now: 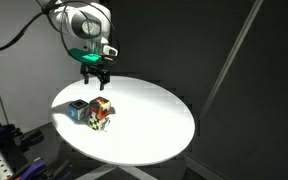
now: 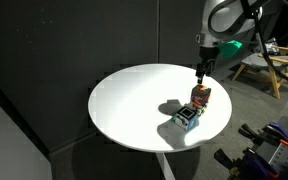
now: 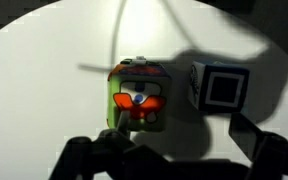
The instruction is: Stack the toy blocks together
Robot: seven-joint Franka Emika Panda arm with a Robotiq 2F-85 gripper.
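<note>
The claw [image 1: 95,72] is fully open and empty, positioned above the orange-red block [image 3: 137,98]. The blue-and-white block [image 3: 219,88] is set just beside it on the bench [image 1: 154,110]. Green is seen low on the orange-red block; a third block lies beneath. For pickup, the claw should be centred over one block and lowered straight, so that its neighbour is not nudged. The blocks are placed near the bench rim; open room is found toward the centre.
</note>
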